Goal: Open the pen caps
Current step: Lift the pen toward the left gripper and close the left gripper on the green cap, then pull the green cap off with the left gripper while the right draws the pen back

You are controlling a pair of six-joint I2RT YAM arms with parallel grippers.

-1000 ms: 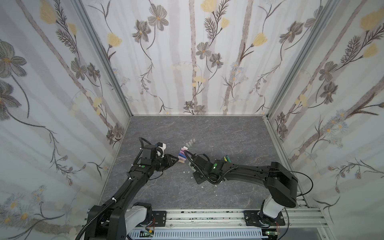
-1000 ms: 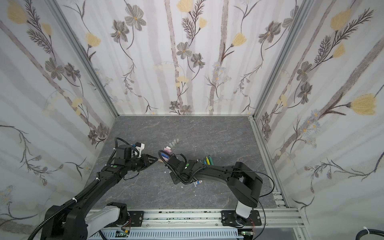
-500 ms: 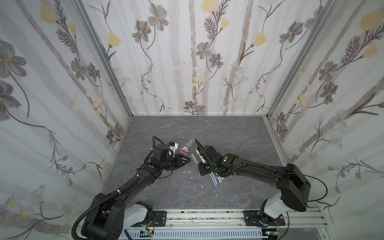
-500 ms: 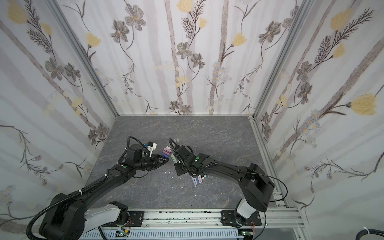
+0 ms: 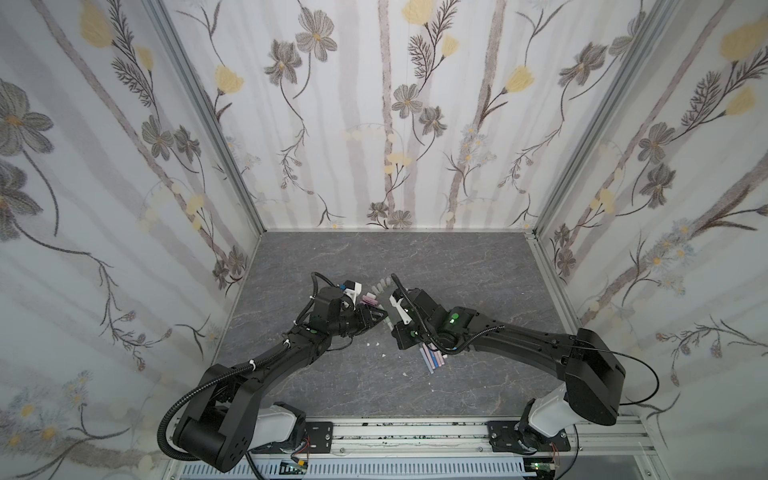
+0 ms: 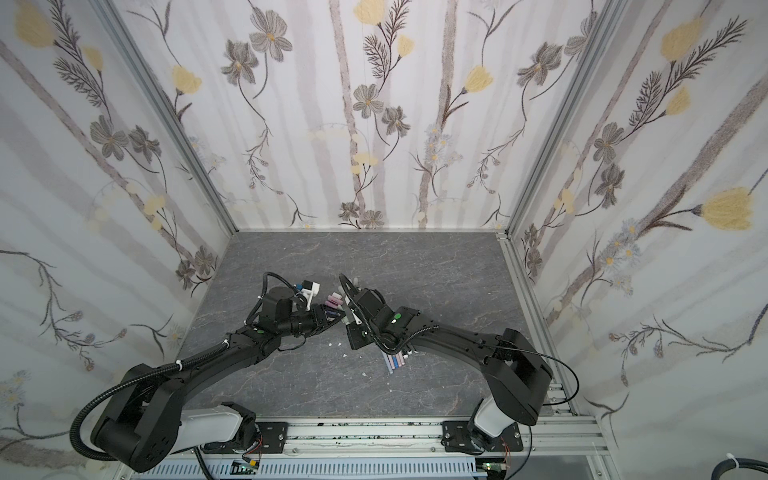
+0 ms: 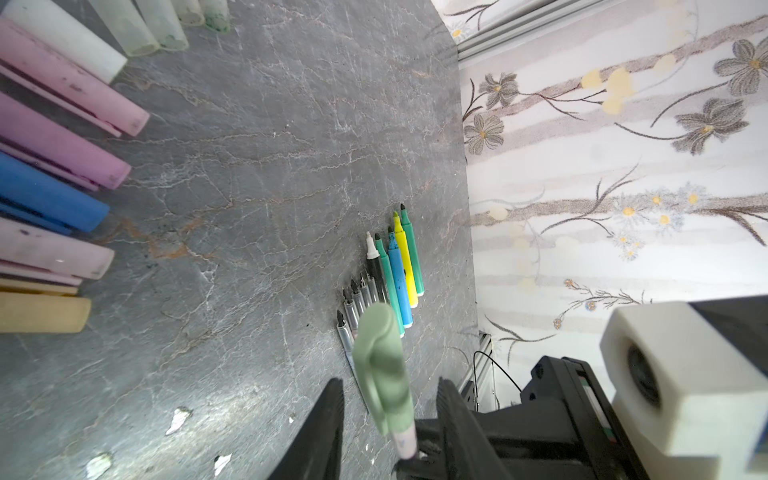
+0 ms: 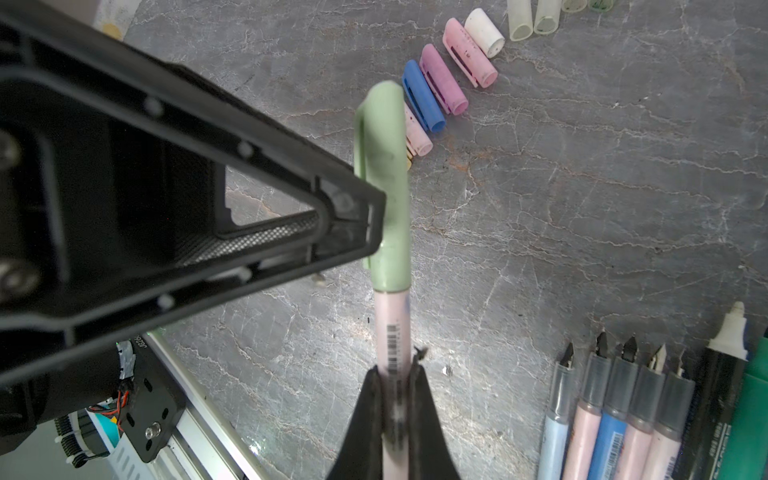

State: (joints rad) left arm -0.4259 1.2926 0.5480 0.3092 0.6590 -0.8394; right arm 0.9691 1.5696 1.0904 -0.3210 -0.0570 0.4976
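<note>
**Green-capped pen between the two grippers**

The right gripper (image 8: 395,370) has its fingers (image 8: 361,424) clamped on the pale pink barrel of a pen (image 8: 392,328). The pen is held clear of the counter (image 5: 457,270), about mid-counter, and points left. The green cap (image 8: 384,187) is on the pen.

The left gripper (image 7: 390,380) meets it from the left. Its fingers (image 7: 322,428) stand apart with the green cap between them, and the left wrist view shows a gap on each side. In the right wrist view one left finger overlaps the cap's side; whether it touches cannot be told.

The loose caps (image 8: 442,79) lie side by side in a row just beyond the grippers, on the far side. They run white, pink, purple, blue and pale pink, with translucent caps (image 8: 521,20) at the far end. In both top views the row shows by the left gripper's tip (image 5: 371,300) (image 6: 333,300).

The uncapped pens (image 8: 623,411) lie side by side on the near side, right of the grippers, partly under the right arm (image 5: 519,345). Slim pastel ones lie beside the thicker pens (image 7: 401,266) in black, teal, blue, yellow and green.
</note>
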